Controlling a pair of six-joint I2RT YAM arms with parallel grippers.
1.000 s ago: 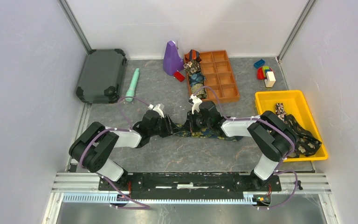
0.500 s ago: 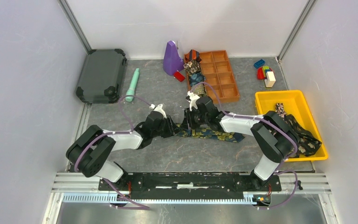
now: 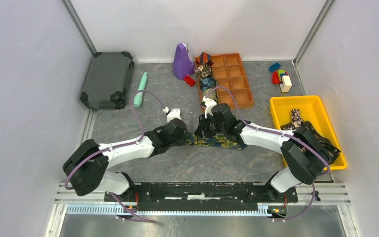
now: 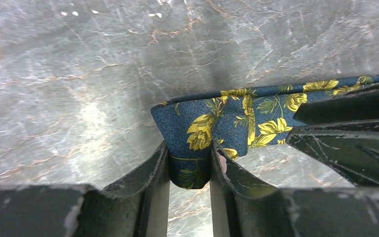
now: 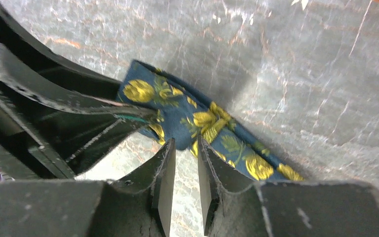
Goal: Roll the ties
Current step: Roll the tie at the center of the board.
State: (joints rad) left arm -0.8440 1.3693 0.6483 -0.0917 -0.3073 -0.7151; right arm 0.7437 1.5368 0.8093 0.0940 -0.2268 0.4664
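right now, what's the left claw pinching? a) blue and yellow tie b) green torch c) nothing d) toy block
a: the left wrist view shows a fold of the tie squeezed between the two fingers of the left claw

Watching remotely, I can read no text, label, brand, number or sign in any of my three camera views.
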